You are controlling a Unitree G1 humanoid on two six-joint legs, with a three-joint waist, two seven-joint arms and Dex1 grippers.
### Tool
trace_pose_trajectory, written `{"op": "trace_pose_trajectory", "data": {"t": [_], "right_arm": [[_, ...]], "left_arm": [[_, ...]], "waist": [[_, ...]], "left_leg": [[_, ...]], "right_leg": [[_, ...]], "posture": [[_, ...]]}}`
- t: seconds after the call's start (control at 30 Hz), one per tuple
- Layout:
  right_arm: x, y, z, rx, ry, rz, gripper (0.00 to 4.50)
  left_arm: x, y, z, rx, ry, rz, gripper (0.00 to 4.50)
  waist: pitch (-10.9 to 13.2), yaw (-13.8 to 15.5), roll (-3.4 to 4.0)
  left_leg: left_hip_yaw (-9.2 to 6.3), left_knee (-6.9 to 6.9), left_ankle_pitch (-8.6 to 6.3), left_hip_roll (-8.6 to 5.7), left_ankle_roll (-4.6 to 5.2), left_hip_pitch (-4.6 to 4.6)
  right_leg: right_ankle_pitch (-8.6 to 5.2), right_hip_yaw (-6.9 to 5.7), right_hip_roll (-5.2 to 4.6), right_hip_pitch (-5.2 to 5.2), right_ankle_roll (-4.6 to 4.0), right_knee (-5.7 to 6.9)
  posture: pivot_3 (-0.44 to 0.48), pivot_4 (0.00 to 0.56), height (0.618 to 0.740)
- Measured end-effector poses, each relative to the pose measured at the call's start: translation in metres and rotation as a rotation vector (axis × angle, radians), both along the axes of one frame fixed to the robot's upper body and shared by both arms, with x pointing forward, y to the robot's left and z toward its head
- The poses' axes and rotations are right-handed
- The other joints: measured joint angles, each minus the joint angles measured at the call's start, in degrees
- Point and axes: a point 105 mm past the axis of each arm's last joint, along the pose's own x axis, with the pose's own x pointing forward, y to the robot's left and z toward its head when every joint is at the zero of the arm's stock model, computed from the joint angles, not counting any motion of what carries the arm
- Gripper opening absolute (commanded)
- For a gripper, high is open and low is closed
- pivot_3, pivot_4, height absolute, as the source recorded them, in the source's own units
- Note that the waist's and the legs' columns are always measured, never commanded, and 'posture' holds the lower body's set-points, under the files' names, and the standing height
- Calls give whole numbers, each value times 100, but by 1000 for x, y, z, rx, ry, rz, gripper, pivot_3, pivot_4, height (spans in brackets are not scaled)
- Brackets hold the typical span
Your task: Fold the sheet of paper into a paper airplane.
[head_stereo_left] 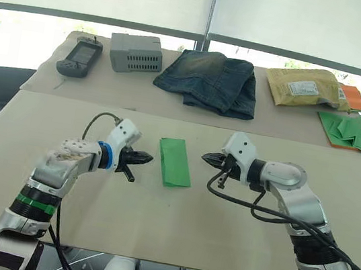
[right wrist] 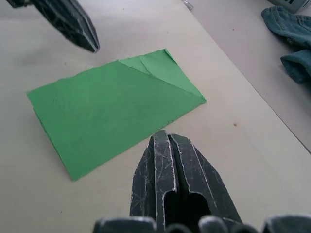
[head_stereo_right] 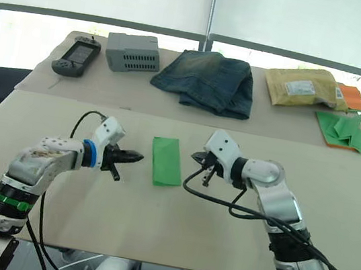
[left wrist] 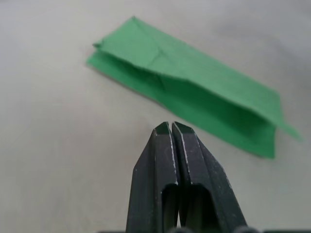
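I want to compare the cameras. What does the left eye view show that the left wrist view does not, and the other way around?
The left eye view alone shows the right gripper, the blue jeans and the grey box at the back. The left wrist view alone shows the left gripper shut from close up and an upper layer lifting off the folded paper. Both show the sheet of paper lying untouched on the table.

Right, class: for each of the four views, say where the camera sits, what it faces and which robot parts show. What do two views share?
Left eye: on the head, looking down over the table; both arms show.
Right eye: beside it, same scene, slightly shifted.
Left wrist: on the left arm, looking along the shut left gripper at the paper.
Right wrist: on the right arm, looking along the shut right gripper; the left gripper's tip shows beyond.
Shared: both wrist views see the folded paper from opposite sides.
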Motion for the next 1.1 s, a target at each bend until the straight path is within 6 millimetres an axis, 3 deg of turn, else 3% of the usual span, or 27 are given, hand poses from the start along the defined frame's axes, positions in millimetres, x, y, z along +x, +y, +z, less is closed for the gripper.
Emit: {"op": "trace_pose_trajectory", "data": {"t": [0.23,0.4,0.7,0.93,1.1], "right_arm": [[-1,-4,4,-16,-7,-15,0],[-1,-15,1,-23,-3,-60,0],[-7,-21,4,-49,-19,-88,0],[-7,-41,27,-77,-85,-185,0],[-10,-42,38,-63,-104,-203,0]], "left_arm": [[7,-42,-4,-63,-5,-96,57],[10,-48,-4,-87,-1,-107,57],[16,-83,-8,-143,-19,-150,57],[10,-118,-16,-169,-7,-221,57],[10,-130,-22,-179,0,-235,57]], "waist": [[2,36,-3],[2,74,-3],[3,154,-5],[3,154,-4],[3,171,-4]], "left_leg": [[0,1,0,-3,0,-4],[-2,3,0,-4,1,-4],[-3,20,1,-11,1,-17],[-13,49,0,-15,2,-38],[-17,57,0,-17,2,-40]], "right_leg": [[1,-1,-1,-1,2,0],[-1,-2,-1,-1,6,2],[2,-3,-5,0,12,0],[5,-6,-6,-3,19,1],[5,-6,-5,0,24,1]], "posture": [[0,150,728],[0,150,728],[0,150,728],[0,150,728],[0,150,728]]}}
